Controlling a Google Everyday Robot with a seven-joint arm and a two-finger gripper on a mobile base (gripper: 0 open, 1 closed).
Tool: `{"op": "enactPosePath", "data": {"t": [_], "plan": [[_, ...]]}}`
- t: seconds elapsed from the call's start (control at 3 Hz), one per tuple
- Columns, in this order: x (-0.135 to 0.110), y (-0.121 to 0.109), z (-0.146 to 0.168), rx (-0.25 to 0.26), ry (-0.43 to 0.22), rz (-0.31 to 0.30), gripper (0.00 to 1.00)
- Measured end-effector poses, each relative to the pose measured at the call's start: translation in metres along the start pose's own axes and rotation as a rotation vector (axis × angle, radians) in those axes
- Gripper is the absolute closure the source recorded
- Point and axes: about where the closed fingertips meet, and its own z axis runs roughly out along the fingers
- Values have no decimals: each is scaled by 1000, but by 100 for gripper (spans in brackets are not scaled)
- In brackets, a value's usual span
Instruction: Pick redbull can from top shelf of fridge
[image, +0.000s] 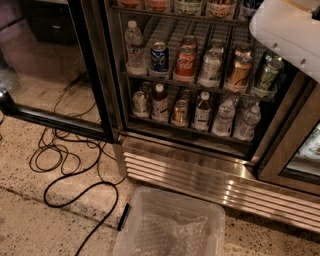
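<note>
Camera view is showing the white arm (287, 35) at the top right of the fridge (200, 170), its hand hiding, so I cannot tell its grip. Packed cans (186, 62) are standing upright.

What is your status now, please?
End effector not in view; only white arm casing at upper right. Redbull can not made out; highest shelf cut off at frame top. Fridge door open; bin on floor below.
</note>
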Motion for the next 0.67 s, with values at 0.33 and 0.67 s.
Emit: {"op": "enactPosePath", "data": {"t": [0.33, 0.67], "plan": [[1, 3, 9, 10, -4, -3, 44], [7, 0, 13, 15, 20, 25, 63]]}}
